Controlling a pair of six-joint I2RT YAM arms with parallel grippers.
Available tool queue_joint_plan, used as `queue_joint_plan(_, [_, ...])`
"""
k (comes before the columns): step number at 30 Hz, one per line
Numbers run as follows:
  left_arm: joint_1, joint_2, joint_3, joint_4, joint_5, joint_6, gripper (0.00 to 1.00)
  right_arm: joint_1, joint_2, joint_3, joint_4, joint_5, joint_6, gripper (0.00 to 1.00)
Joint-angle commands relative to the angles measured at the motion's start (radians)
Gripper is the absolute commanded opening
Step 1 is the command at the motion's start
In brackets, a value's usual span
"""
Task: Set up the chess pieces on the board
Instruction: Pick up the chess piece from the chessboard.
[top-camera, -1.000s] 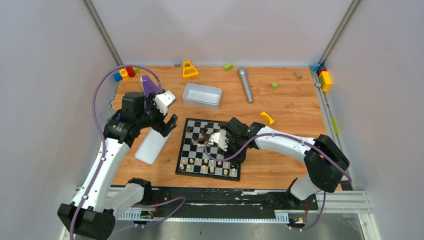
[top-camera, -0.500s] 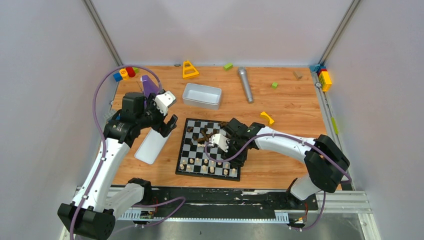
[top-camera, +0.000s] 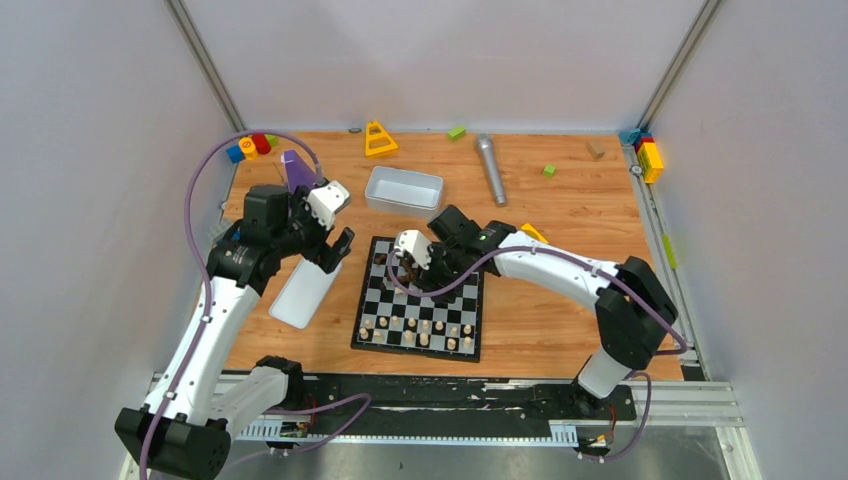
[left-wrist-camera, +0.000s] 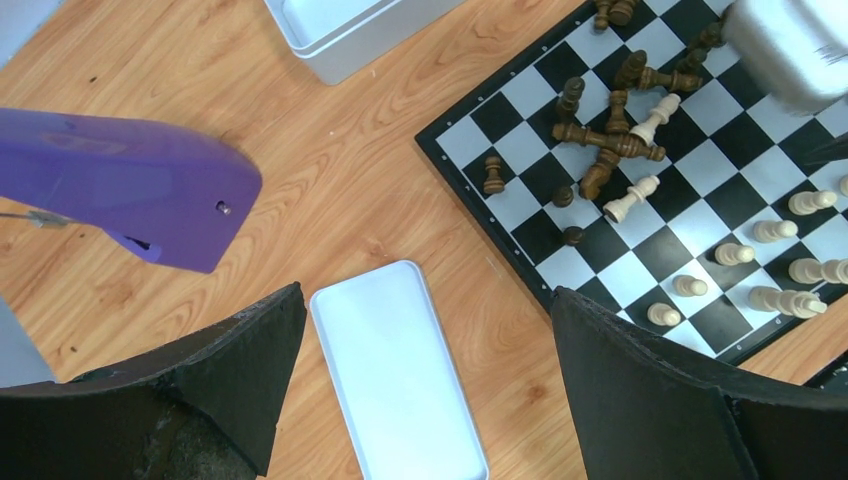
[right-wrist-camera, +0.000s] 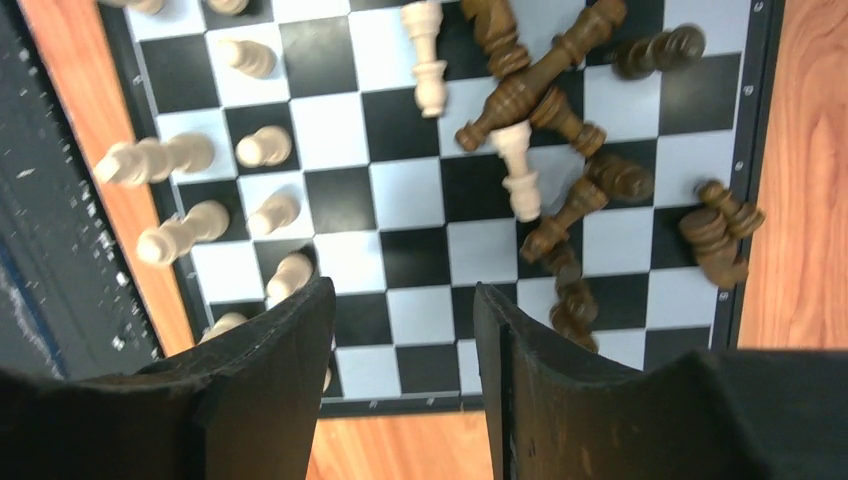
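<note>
Hovering over the board (right-wrist-camera: 410, 195), right end effector (right-wrist-camera: 403, 295) stands half-open, empty; left end effector (left-wrist-camera: 428, 300) wide, empty.

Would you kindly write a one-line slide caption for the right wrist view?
Right gripper hovers open over the board: pale pieces lined up, dark pieces lying jumbled.

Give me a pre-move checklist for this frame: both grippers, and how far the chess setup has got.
1. Right gripper empty: ok, jaws apart over the board, nothing between them.
2. Left gripper out of the way: ok, open above the white lid beside the board.
3. Dark pieces set up: not ok, heaped on the far squares.
4. Pale pieces all placed: not ok, two lie in that heap.
5. One piece free to grasp: cannot tell, the heap overlaps.
</note>
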Motion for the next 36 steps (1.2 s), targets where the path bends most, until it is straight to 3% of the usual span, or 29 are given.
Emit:
queue_joint_plan(1, [0.007, -0.029, -0.004, 0.05, -0.051, -0.041, 1.0, -0.01, 0.097, 0.064, 0.102, 0.008, 0.014, 0.52])
queue_joint_plan(36, [0.041, -0.035, -0.008, 0.061, -0.046, -0.036, 1.0, -0.02, 0.287, 0.142, 0.17, 0.08, -0.138, 0.49])
